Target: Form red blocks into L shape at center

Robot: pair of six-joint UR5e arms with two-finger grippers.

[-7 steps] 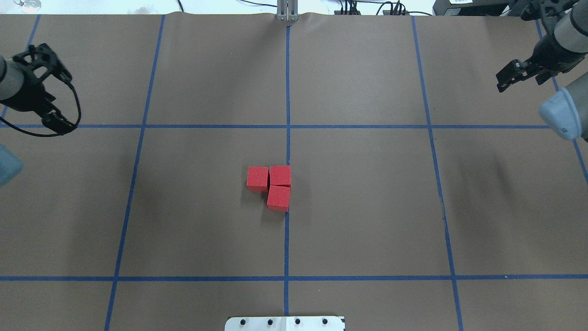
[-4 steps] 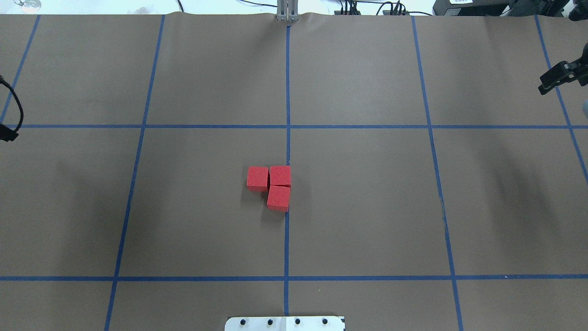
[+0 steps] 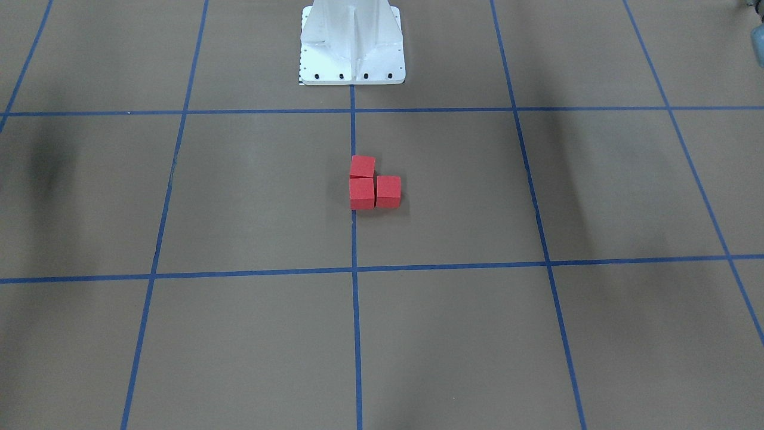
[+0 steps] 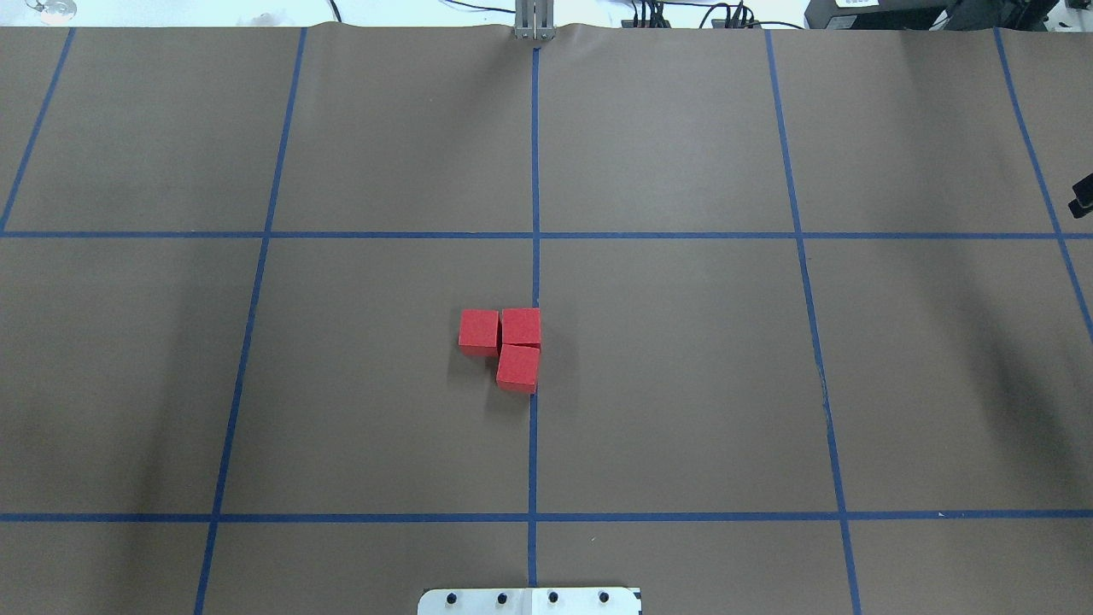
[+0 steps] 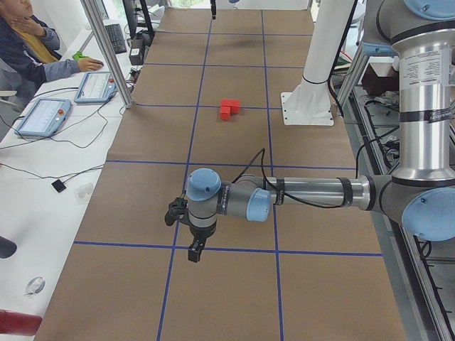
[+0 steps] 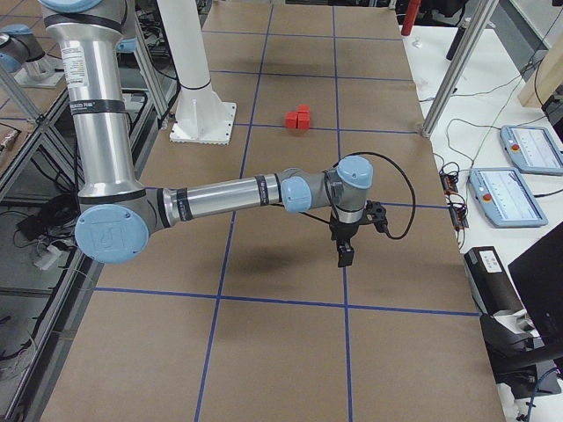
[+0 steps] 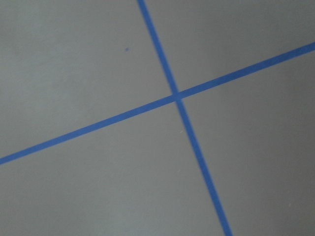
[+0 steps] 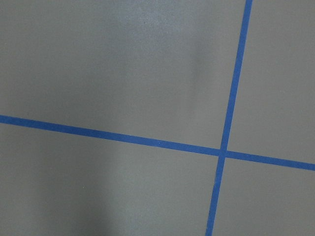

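Note:
Three red blocks [image 4: 479, 331], [image 4: 521, 326], [image 4: 517, 368] sit touching in an L just left of the middle vertical tape line on the brown surface [image 4: 683, 359]. They also show in the front-facing view [image 3: 362, 193], the left view [image 5: 229, 108] and the right view [image 6: 299, 117]. My left gripper [image 5: 193, 252] hangs over the table's left end, far from the blocks; I cannot tell whether it is open. My right gripper [image 6: 345, 257] hangs over the right end; only a dark sliver of it [image 4: 1083, 196] shows overhead, and I cannot tell its state. Both wrist views show only tape lines.
The white metal base [image 4: 529, 600] stands at the near middle edge, also in the front-facing view [image 3: 352, 45]. An operator [image 5: 28, 42] sits beside tablets [image 5: 44, 116] along the far side.
Both arms have drawn outward: the left one has left the overhead view and only a sliver of the right gripper remains at its right edge. The blocks have not moved.

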